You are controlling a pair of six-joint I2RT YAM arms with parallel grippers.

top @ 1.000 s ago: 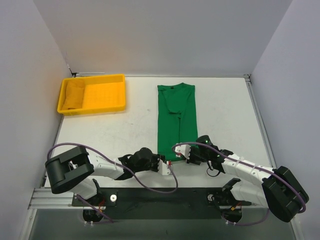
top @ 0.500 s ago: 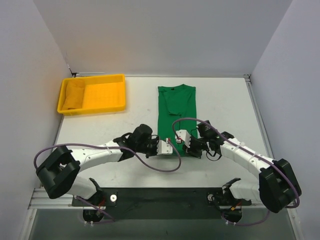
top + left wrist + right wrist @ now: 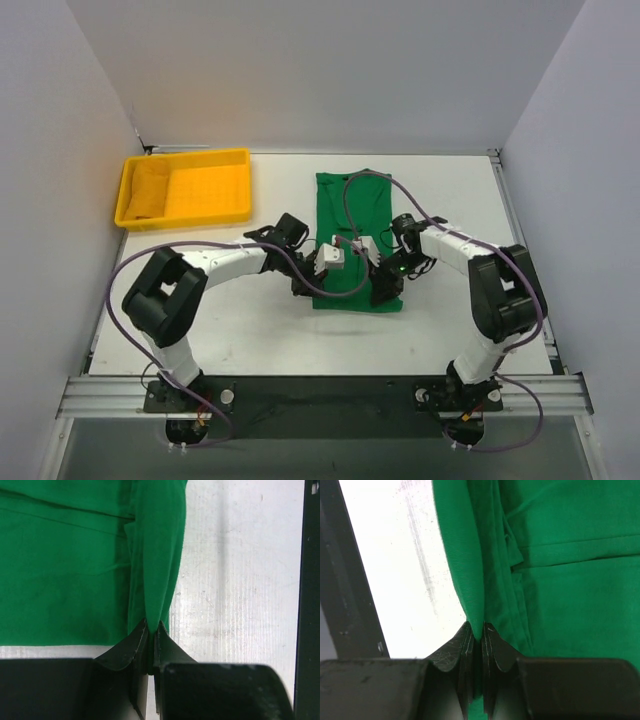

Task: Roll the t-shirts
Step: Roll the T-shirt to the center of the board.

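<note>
The green t-shirt is lying in the middle of the table, folded into a long strip running away from us, and we are holding its near end up off the surface. Our left gripper is pinching the strip's left near corner, its fingers clamped tight on a thin ridge of cloth. Our right gripper is doing the same at the right near corner.

We are judging the fabric to be light, soft and limp. It is draping from both pinches, so it will sag and crease wherever we are not supporting it. It will probably slide on the smooth tabletop rather than stay put. The two near corners look like the right places to hold, since gripping both is keeping the leading edge straight for a roll. Gripping nearer the middle would likely bunch the layers.

A yellow tray is sitting well apart at the far left with a folded yellow cloth at one end, so it is out of our path. A purple cable from the right arm is looping over the far part of the shirt. We are reckoning it could drag on the cloth as the roll advances.
</note>
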